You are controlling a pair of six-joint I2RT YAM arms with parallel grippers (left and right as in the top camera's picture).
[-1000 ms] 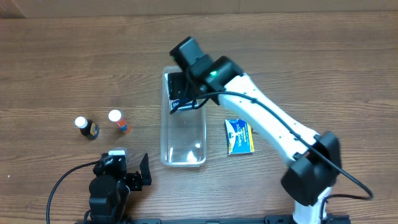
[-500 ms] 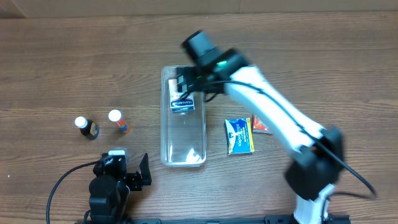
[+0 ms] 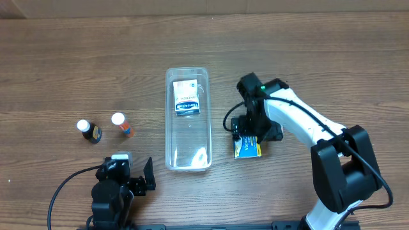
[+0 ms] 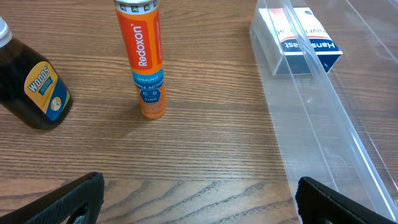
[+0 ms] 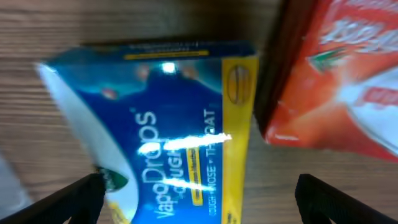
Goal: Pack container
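My right pincer (image 5: 208,198) hangs wide open, holding nothing, right above the blue-and-yellow cardboard lozenge box (image 5: 180,124). The long clear plastic container (image 3: 189,144) lies near on its left, not touching it.

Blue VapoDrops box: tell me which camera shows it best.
Right wrist: the blue VapoDrops box is close and large, its label readable though blurred. Overhead shows it small, its upper part hidden under the right gripper. Left wrist does not show it.
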